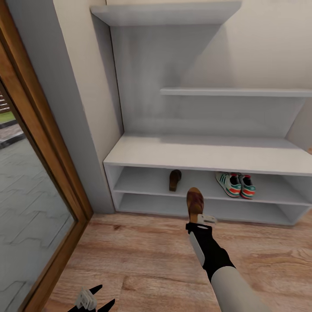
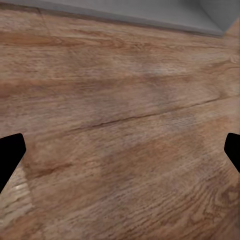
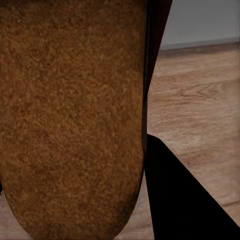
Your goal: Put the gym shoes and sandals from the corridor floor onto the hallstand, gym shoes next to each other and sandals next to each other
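Observation:
My right gripper (image 1: 200, 220) is shut on a brown sandal (image 1: 195, 202), held up in front of the hallstand (image 1: 208, 154), toe pointing toward its shelves. The sandal's tan sole (image 3: 70, 115) is close in the right wrist view, with a black finger (image 3: 185, 200) beside it. The other sandal (image 1: 175, 180) lies on the upper open shelf, left of centre. Both gym shoes (image 1: 236, 184) stand side by side on that shelf, further right. My left gripper (image 1: 92, 301) is open, low over the corridor floor (image 2: 120, 125), its fingertips (image 2: 10, 155) apart with nothing between them.
A wood-framed glass door (image 1: 34, 190) stands on the left, beside a grey wall post (image 1: 65, 108). Stepped wall shelves (image 1: 234, 92) rise above the bench top. Wood floor (image 1: 143, 260) stretches between me and the rack.

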Controlling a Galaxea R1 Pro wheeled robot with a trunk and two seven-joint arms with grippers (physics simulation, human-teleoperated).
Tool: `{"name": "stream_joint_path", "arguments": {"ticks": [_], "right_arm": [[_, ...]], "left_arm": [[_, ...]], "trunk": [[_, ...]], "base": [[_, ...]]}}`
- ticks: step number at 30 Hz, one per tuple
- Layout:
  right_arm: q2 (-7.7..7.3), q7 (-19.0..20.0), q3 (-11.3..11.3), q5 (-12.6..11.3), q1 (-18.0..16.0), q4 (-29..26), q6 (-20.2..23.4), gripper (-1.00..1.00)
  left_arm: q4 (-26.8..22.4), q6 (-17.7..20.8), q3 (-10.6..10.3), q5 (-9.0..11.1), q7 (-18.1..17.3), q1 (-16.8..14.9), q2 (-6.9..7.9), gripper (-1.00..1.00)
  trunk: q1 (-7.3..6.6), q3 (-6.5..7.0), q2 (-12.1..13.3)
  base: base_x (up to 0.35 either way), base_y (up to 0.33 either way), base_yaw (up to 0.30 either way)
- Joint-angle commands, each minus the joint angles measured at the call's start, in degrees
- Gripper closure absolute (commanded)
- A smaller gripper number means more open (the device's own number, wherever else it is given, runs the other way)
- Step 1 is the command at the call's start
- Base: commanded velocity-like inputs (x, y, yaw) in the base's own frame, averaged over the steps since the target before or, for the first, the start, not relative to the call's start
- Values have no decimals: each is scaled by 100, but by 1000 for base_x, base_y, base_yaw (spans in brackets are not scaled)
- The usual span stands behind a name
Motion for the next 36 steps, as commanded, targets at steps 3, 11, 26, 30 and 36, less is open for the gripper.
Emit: {"name": "stream_joint_path", "arguments": {"ticks": [3,11,26,30,36], "right_arm": [[4,-40,-2,-51,-2,-9,5,100],[4,-48,-8,-51,-2,-9,2,100],[4,-51,-18,-51,-2,-16,3,100],[4,-46,-18,-51,-2,-21,3,100],[4,-42,-11,-58,-2,-26,2,100]], "left_arm": [[20,-12,15,12,-31,-2,-1,-100],[33,-12,23,12,-25,-3,-9,-100],[26,-12,24,-181,-25,-5,-132,-100],[19,-12,24,-186,-25,-4,-133,-100],[-11,-11,24,-190,-25,-4,-150,-100]], "trunk": [[1,-5,-2],[1,-5,-2],[1,-5,-2],[1,-5,-2],[1,-5,-2]], "base": [[282,0,0],[128,0,0],[262,-54,0],[301,-112,0],[121,-36,0]]}}
